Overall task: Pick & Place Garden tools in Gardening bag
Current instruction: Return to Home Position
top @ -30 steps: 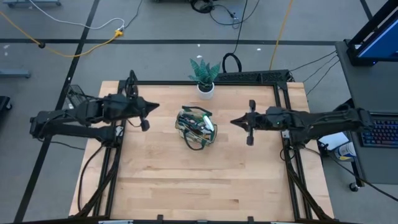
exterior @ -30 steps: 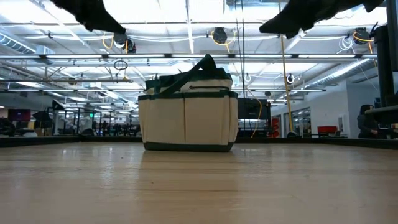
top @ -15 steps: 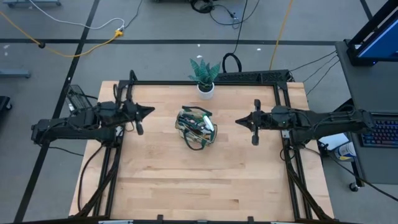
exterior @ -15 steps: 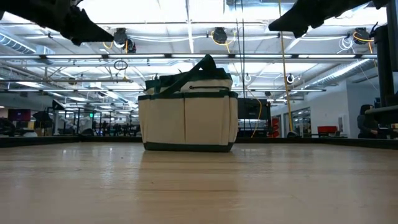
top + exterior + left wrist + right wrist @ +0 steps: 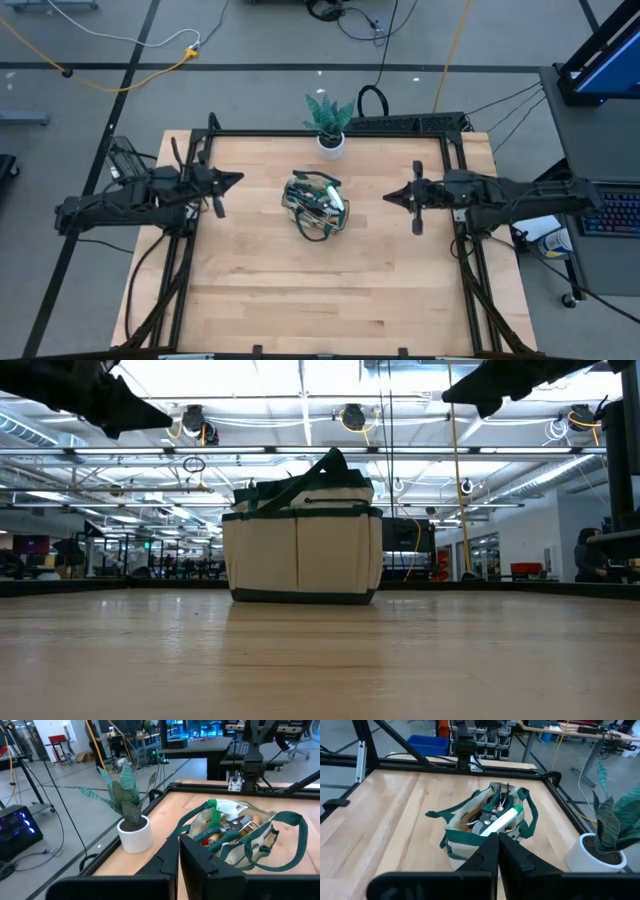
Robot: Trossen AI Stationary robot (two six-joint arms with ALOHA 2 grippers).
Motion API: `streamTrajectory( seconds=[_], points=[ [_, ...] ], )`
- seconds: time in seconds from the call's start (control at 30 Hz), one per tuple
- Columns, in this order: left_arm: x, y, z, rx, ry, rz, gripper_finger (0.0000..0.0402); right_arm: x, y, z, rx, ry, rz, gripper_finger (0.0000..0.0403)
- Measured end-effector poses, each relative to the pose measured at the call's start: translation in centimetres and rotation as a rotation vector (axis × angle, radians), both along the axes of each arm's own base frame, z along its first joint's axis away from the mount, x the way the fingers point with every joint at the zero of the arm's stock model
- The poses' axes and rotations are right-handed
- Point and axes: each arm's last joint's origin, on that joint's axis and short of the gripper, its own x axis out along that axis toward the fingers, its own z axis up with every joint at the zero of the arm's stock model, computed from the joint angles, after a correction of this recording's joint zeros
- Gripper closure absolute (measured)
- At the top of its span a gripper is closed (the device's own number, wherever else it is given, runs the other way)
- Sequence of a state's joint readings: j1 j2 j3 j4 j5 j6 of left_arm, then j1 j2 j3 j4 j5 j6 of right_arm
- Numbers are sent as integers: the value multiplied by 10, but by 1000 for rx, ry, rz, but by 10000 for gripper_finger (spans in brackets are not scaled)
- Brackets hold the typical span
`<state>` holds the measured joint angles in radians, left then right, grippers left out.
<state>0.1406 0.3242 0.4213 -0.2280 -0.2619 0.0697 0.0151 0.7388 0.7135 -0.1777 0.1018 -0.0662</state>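
The beige gardening bag [image 5: 315, 206] with green trim stands on its base at the table's middle; it also shows in the low view [image 5: 302, 542]. The garden tools [image 5: 496, 817] stick out of its open top: a spray bottle, shears and wooden handles [image 5: 227, 824]. My left gripper [image 5: 235, 179] is shut and empty, raised left of the bag. My right gripper [image 5: 390, 200] is shut and empty, raised right of the bag.
A potted green plant in a white pot [image 5: 330, 125] stands at the table's far edge, behind the bag. A black frame [image 5: 330, 133] runs along the table's far and side edges. Bare wood [image 5: 320, 290] lies in front of the bag.
Both arms have drawn back from the bag: my left gripper toward the table's left edge, my right gripper toward the right edge. The bag has stayed where it was.
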Motion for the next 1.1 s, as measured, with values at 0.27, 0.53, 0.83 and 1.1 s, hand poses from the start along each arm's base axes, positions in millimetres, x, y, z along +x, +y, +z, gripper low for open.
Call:
streamTrajectory(
  seconds=[0.27,0.53,0.83,1.1],
  points=[
    [-3,-1,-2,-21,7,0,394,-22,0,-25,3,-101,-2,403],
    [-4,-1,-1,-7,3,-2,387,-44,-1,-44,31,-187,-6,403],
    [-12,-2,2,7,-36,-19,382,-57,-1,-55,43,-233,-5,403],
    [-18,-5,2,15,-44,-81,384,-61,-1,-69,48,-229,-6,403]
  ],
)
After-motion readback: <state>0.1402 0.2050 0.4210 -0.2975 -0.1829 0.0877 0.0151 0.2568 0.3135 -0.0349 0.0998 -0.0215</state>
